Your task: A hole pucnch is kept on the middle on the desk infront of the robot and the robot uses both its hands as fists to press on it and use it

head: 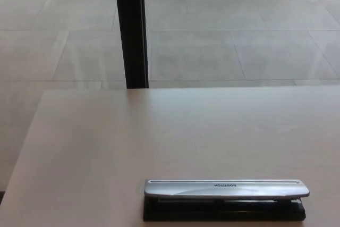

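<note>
One hole punch (225,199) lying flat near the near edge of the pale desk (106,147), a little to the right, silver lever on top of black base. Neither robot hand visible, state impossible to tell. Far behind, black post (130,27) on tiled floor (239,35).

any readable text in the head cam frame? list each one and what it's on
"BOSTITCH": on the silver top lever of the hole punch, printed upside down as seen from the head view, small but legible.
No other text, numbers or signs can be read on the desk, the black post or the tiled floor. Neither robot hand is in view.
</note>
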